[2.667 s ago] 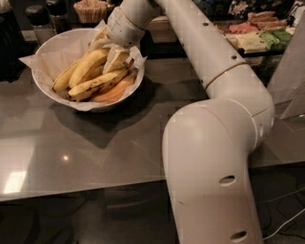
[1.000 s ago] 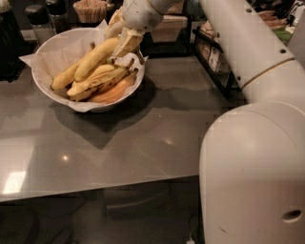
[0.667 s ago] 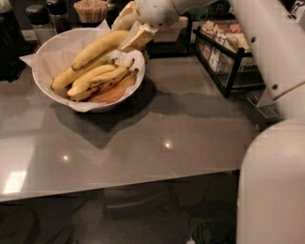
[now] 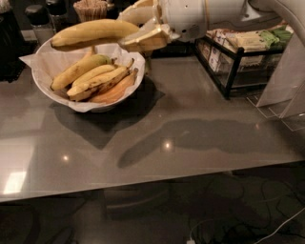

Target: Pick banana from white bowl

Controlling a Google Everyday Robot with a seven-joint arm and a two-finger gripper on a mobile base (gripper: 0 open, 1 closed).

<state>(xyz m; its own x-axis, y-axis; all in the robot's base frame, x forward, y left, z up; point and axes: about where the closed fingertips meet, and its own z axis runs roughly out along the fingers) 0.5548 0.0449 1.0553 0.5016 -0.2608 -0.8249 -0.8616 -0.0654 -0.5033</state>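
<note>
The banana (image 4: 90,33), plump and clean yellow with a darker underside, hangs level in the air above the far side of the white bowl (image 4: 47,93). My gripper (image 4: 136,28) is shut on its right end, one finger above and one finger (image 4: 145,40) below. The bowl has a crinkled white paper liner and sits at the left of the grey table. In it lie several other bananas (image 4: 95,81), one thinner and brown-spotted, one orange-tinted. My white arm comes in from the upper right.
A black wire rack (image 4: 238,62) with packaged snacks stands at the right back. A cup of wooden sticks (image 4: 93,9) and dark shakers (image 4: 40,19) stand behind the bowl. The grey tabletop (image 4: 167,143) runs to a front edge with cables on the floor below.
The gripper has lifted the banana out of the bowl and up, now held level above the rim. The arm has swung to the right.
</note>
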